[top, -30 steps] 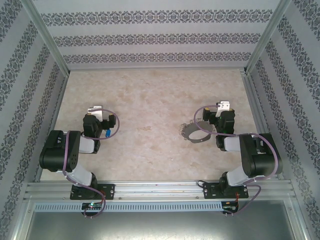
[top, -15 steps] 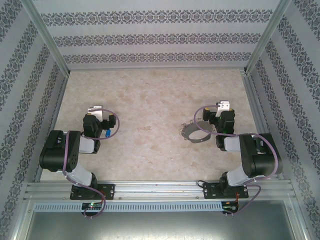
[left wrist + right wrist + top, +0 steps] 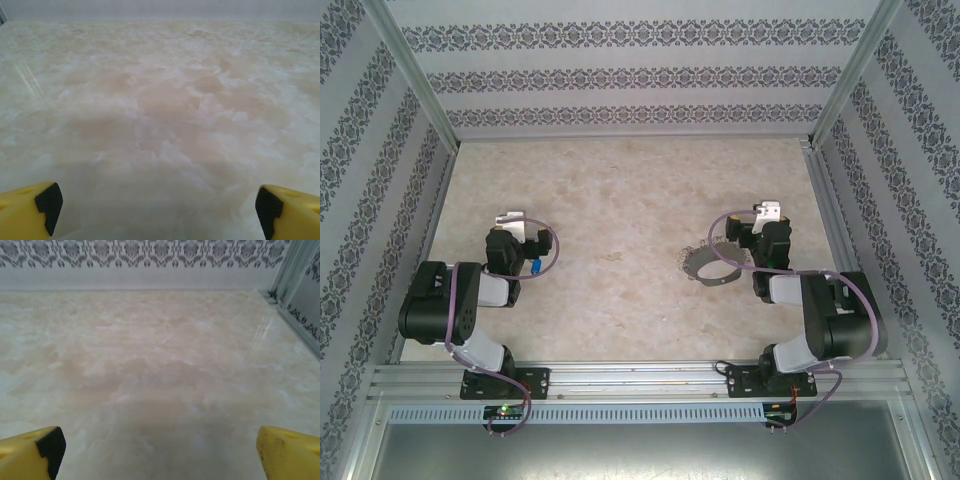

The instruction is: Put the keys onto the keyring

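The key [image 3: 535, 267], tiny with a blue head, lies on the marbled table just right of the left arm's wrist. The keyring [image 3: 713, 268], a broad dark-grey loop with small wiry curls, lies left of the right arm's wrist. My left gripper [image 3: 509, 221] sits low at the left side, ahead of the key. In the left wrist view it [image 3: 157, 207] is open, its yellow fingertips [image 3: 30, 210] wide apart over bare table. My right gripper [image 3: 766, 212] sits just beyond the keyring. In the right wrist view it [image 3: 157, 447] is open with nothing between its fingers [image 3: 287, 450].
Patterned walls enclose the table [image 3: 630, 190] on three sides. An aluminium rail [image 3: 620, 380] runs along the near edge, where both arm bases are bolted. A metal post [image 3: 292, 270] stands at the right wall. Bare tabletop stretches ahead of both grippers.
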Robot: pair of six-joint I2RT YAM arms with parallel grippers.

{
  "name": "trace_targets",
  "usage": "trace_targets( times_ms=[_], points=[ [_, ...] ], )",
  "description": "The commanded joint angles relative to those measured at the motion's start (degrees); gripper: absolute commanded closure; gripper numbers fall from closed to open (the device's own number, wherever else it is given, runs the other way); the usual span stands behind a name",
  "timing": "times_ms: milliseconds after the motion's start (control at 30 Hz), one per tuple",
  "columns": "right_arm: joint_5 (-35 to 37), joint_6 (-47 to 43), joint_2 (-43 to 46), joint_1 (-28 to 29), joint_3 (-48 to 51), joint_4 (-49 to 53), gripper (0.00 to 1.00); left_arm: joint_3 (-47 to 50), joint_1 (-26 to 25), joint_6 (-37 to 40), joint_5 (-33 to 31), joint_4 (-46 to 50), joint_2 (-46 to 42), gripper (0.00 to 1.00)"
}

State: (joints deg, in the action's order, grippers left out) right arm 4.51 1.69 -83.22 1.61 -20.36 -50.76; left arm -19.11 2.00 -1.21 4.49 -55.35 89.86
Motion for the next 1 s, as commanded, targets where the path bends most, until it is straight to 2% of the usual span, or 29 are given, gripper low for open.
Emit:
trace_targets(
  times_ms=[0, 133, 233, 300, 367, 467, 567, 667, 767, 967],
  points=[
    [1.7, 0.9, 4.6, -0.2, 2.1, 0.0, 0.02, -1.5, 0.6, -0.6, 0.0, 4.5, -5.4, 0.0],
    [2.6, 1.1, 8.9, -0.1, 1.6, 4.0, 0.02, -3.0, 0.6, -0.8, -0.7, 11.6, -10.9, 0.0],
    [2.3, 2.9, 12.8, 0.0, -2.3, 12.9, 0.02, -5.0, 0.5, -0.8, 0.2, 17.2, -13.7, 0.0],
    [3.5, 9.4, 15.2, -0.2, -5.1, 18.8, 0.02, -6.7, 0.4, -2.6, -0.3, 20.6, -15.4, 0.0],
    [5.4, 20.4, 17.0, -0.9, -6.5, 22.9, 0.02, -7.6, 0.4, -5.4, 0.0, 22.0, -16.6, 0.0],
    [-3.7, 24.7, 18.9, -3.0, -7.4, 24.9, 0.02, -8.6, -0.1, -11.7, -0.2, 23.1, -18.2, 0.0],
    [-10.1, 26.9, 20.0, -3.0, -9.0, 29.9, 0.02, -9.4, -1.4, -19.0, 0.1, 23.4, -19.0, 0.0],
    [-15.7, 30.1, 21.3, -2.6, -8.7, 34.4, 0.03, -9.5, -4.4, -23.0, 0.6, 22.0, -19.0, 0.0],
    [-20.5, 32.8, 22.1, -1.1, -7.8, 38.5, 0.12, -9.5, -8.5, -24.4, 1.3, 21.3, -19.2, 0.0],
    [-16.8, 36.9, 21.9, 7.6, -7.1, 46.4, 0.24, -9.9, -15.5, -25.4, 1.7, 26.0, -21.5, 0.0]
  ],
)
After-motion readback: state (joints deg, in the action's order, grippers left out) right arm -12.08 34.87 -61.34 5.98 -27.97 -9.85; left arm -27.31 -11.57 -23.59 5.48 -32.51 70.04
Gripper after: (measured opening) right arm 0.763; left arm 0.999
